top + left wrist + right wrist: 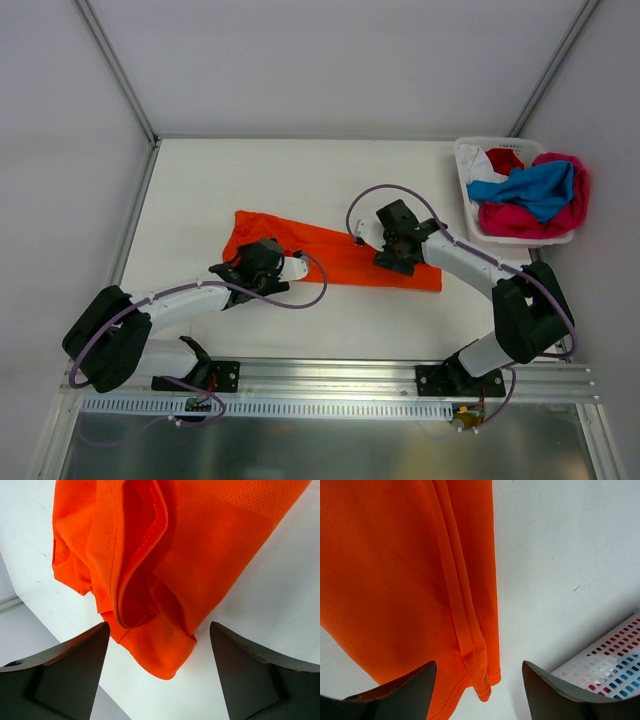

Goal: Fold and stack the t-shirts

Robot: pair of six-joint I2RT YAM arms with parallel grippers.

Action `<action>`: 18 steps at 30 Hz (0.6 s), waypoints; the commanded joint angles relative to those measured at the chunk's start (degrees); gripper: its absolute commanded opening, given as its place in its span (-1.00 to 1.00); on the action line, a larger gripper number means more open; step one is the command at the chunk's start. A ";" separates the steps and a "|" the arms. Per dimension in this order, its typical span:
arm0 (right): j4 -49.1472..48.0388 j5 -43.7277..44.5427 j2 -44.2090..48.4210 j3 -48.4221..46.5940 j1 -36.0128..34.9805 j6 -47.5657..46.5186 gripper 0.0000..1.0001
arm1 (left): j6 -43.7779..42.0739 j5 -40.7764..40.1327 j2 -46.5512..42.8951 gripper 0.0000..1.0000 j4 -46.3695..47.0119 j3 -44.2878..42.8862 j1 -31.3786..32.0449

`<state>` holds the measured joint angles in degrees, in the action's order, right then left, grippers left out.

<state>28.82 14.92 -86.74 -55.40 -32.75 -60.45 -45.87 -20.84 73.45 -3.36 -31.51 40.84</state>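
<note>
An orange t-shirt (335, 255) lies folded into a long strip across the middle of the table. My left gripper (262, 262) is open over its left end; the left wrist view shows a bunched sleeve and fold (150, 580) between the spread fingers (65, 670). My right gripper (398, 248) is open over the strip's right part; the right wrist view shows the hemmed corner (480, 670) between its fingers (560, 695). Neither gripper holds cloth. Blue (530, 187), magenta-pink (520, 218), red (505, 160) and white (478, 160) shirts lie piled in the basket.
A white plastic basket (466, 195) stands at the table's back right edge; its lattice wall shows in the right wrist view (615, 665). Metal frame posts rise at the back corners. A rail runs along the near edge by the arm bases.
</note>
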 commanded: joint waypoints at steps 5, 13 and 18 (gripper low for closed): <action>-0.34 0.73 2.19 0.73 -0.29 0.68 0.47 | 1.48 4.93 -4.89 0.63 -8.59 -5.84 -0.06; -0.52 0.55 1.40 0.03 -0.21 0.86 0.46 | 1.13 4.84 -2.01 0.63 -9.13 -6.73 -2.86; -0.52 0.64 2.01 0.29 -0.21 0.86 0.46 | -0.45 2.74 1.07 0.61 -2.55 -5.76 -4.80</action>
<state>28.69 15.16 -86.48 -54.59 -32.77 -60.45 -45.65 -17.12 73.21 -10.20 -36.93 37.04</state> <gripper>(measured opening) 0.731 0.810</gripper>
